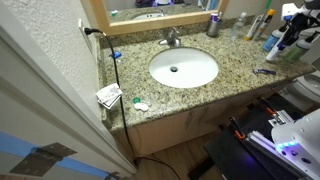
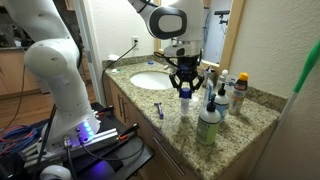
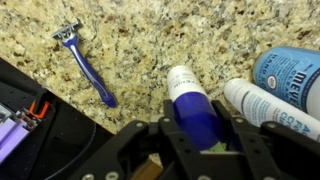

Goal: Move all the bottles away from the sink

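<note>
Granite counter (image 3: 150, 30) below: hand (image 3: 200, 130) grasps white bottle (image 3: 193, 105) by its blue cap, white body pointing away from it.

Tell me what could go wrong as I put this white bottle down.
1. The white bottle held in the gripper is close beside a white tube. Lowering it here may knock the tube over.
2. The razor lies loose on the counter near its edge. A sideways sweep could push it off.
</note>
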